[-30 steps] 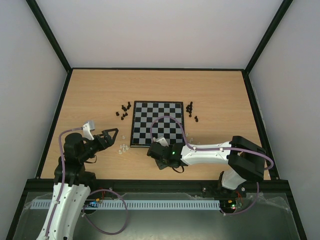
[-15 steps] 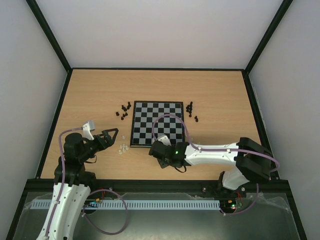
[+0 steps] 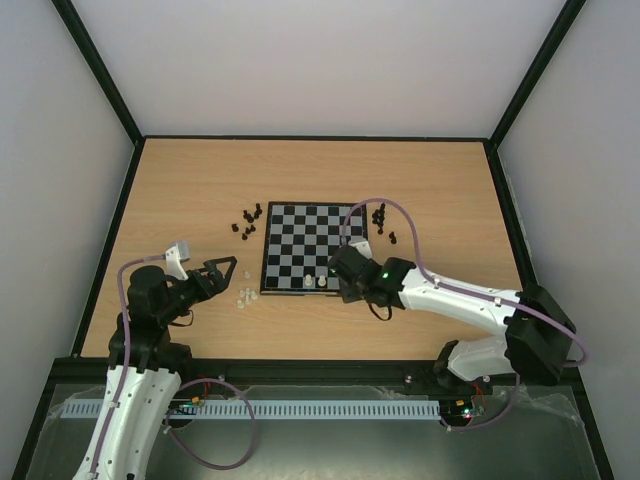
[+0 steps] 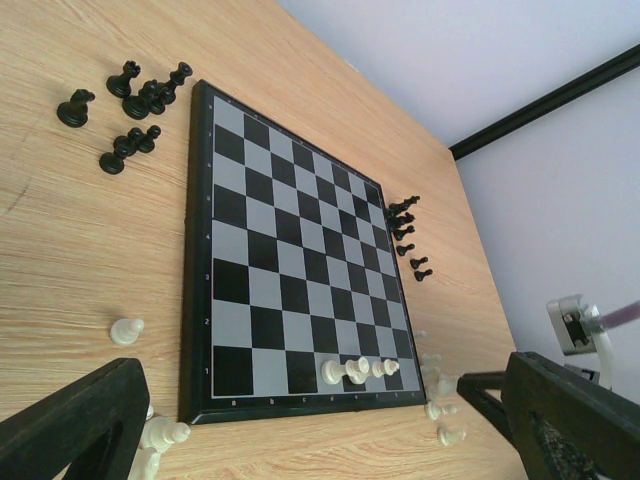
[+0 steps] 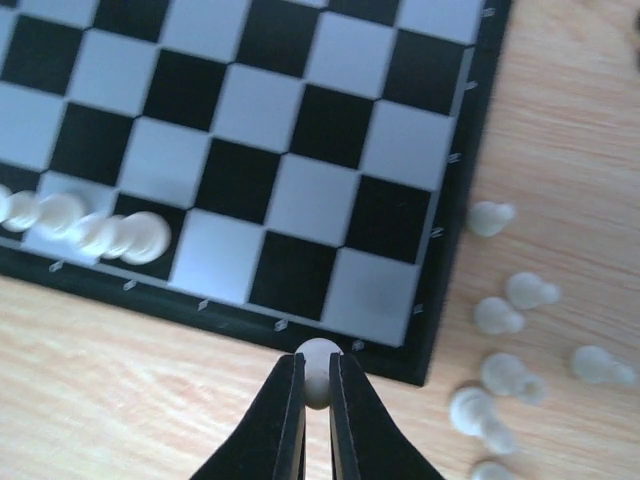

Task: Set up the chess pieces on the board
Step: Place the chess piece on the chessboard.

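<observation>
A pale chess piece [image 5: 320, 360] is clamped by its rounded head in the right end effector [image 5: 318, 378] and is seen over the near rim of the board [image 5: 305, 200]. It is judged light, hard and smooth, so it could easily be twisted or toppled, and a grip at the head is suited. Its body is hidden below the fingers, so its type cannot be told. The placed pale pieces [image 5: 100, 232] are blurred. The left end effector [image 3: 228, 272] is spread apart over the surface [image 3: 200, 190].

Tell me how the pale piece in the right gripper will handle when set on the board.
The pale piece looks tiny and translucent, so probably very light. The right gripper pinches only its rounded part, so it may swivel or slip. Released, it could tip easily, being much narrower than one board square.
</observation>
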Motion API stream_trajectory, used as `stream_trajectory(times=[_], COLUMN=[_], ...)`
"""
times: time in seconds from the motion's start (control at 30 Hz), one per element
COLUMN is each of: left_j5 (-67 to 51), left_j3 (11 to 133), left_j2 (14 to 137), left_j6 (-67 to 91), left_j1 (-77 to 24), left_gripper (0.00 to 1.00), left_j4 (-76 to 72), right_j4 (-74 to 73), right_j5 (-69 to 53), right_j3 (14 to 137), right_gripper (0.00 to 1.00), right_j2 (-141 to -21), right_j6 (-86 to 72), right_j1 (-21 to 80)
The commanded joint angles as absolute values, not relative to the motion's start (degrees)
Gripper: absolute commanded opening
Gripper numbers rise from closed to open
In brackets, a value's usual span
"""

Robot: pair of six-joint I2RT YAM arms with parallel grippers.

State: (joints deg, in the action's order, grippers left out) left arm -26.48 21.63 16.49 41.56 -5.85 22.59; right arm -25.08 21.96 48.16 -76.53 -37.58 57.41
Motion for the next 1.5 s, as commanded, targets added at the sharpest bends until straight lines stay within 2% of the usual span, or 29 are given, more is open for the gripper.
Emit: stream_trajectory(times=[0.0, 0.3, 1.33, 1.47], left_j5=[-26.6, -26.8, -26.7, -26.6], left_j3=[21.2, 21.2, 21.4, 21.4], left_j2=[16.7, 16.9, 17.2, 17.2], left_j6=[41.4, 41.1, 40.8, 40.8], left_j1=[-6.0, -6.1, -6.0, -6.0], left_gripper=[0.99, 1.0, 1.0, 1.0], left_j4=[21.5, 21.3, 21.5, 21.5], right_j4=[-28.9, -25.5, -21.8, -21.7], right_j5=[22.3, 18.5, 15.9, 15.7], right_j3=[49.0, 51.4, 54.0, 54.0], right_gripper=[0.06, 0.06, 0.07, 0.11], right_j2=[-76.1, -81.0, -91.1, -91.4], right_j6=[-34.0, -30.7, -28.2, -28.1], right_j1=[52.0, 45.5, 43.4, 43.3])
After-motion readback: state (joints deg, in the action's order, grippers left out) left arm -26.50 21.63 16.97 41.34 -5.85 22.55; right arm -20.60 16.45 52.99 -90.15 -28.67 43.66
